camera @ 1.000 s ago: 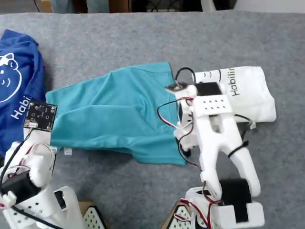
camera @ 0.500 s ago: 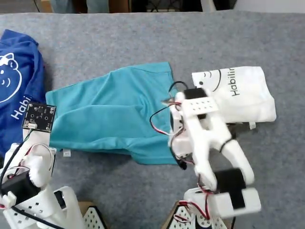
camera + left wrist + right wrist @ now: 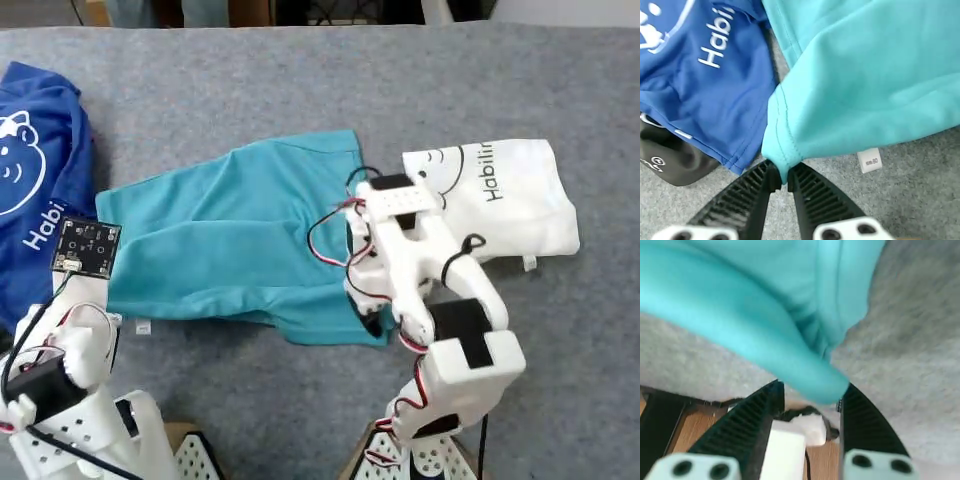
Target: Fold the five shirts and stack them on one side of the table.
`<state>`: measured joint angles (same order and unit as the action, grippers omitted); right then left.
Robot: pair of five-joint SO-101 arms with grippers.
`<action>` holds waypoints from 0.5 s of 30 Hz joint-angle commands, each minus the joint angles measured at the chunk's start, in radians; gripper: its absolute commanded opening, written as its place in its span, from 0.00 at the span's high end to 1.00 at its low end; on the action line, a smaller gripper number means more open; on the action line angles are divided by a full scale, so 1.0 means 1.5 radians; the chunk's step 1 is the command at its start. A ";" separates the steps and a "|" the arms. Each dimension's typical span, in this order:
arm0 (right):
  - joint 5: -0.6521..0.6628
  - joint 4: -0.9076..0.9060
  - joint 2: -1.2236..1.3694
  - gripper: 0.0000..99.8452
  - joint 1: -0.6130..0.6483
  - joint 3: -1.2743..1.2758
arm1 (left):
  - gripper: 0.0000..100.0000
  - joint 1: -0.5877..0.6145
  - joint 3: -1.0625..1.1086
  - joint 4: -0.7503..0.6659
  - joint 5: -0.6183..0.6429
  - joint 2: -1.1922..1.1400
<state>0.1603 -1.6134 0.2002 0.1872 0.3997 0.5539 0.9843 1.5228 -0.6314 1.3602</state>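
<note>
left pincer (image 3: pixel 782 182) clamps teal shirt (image 3: pixel 865 75) corner | right pincer (image 3: pixel 810 400) spread, straddling teal shirt fold | blue shirt (image 3: pixel 705 100) just beside

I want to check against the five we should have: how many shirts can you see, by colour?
Teal shirt: 1
Blue shirt: 1
White shirt: 1
Black cloth under the blue one, perhaps a shirt: 1
Total: 4, of which 3 are plainly shirts
</note>
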 commanded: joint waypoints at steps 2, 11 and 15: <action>-0.004 0.017 0.036 0.82 0.005 -0.106 | 0.97 -0.003 -0.005 -0.004 -0.004 0.002; 0.051 -0.101 0.070 0.82 -0.011 -0.374 | 0.97 -0.002 -0.007 -0.005 -0.006 0.002; 0.042 -0.059 0.100 0.82 0.025 -0.459 | 0.97 -0.002 -0.007 -0.005 -0.006 0.002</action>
<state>0.2294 -1.7377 0.3383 0.1857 -0.1803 0.5539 0.9858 1.5228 -0.6314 1.3602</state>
